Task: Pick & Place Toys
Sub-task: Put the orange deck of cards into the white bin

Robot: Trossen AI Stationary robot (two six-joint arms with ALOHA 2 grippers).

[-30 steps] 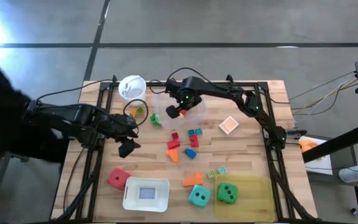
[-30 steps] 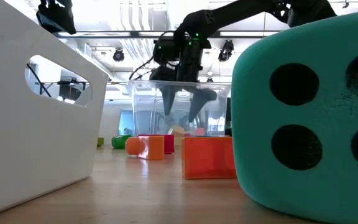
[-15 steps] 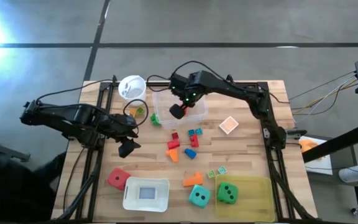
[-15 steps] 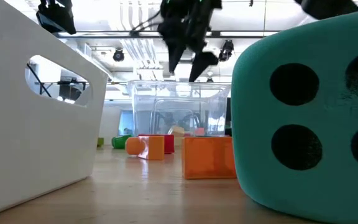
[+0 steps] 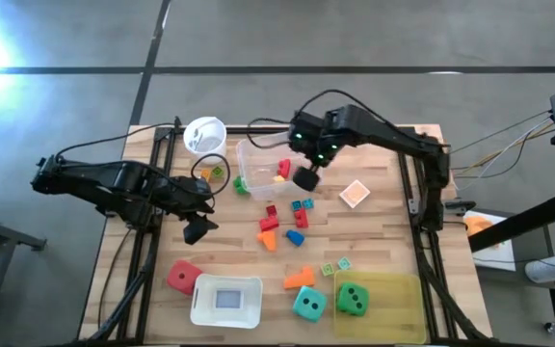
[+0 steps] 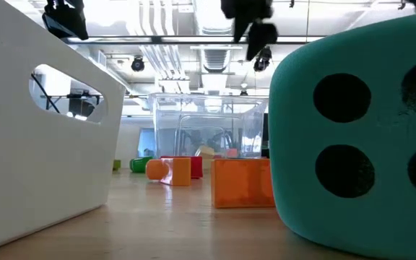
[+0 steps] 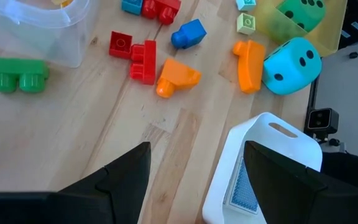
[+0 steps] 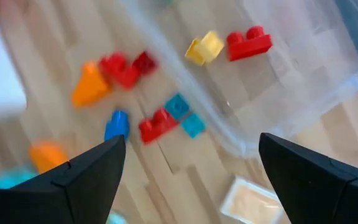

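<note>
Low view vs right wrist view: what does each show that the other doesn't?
Only the low view: the dots on the teal die filling its right side and the handle hole in a white bin wall on its left.
Only the right wrist view: a yellow block and a red block inside the tub, plus a blue block on the table.
Both: the clear tub, and the open right claw.

Overhead layout of the wooden worktop (image 5: 374, 246). A white cup (image 5: 204, 134) stands toward 11 o'clock. A clear plastic tub (image 5: 258, 166) sits just right of it, toward 12 o'clock. A white handled bin (image 5: 225, 301) lies at the 7 o'clock edge. A translucent yellow tray (image 5: 393, 306) occupies the 5 o'clock corner. Grey floor (image 5: 355, 39) surrounds the frame.
</note>
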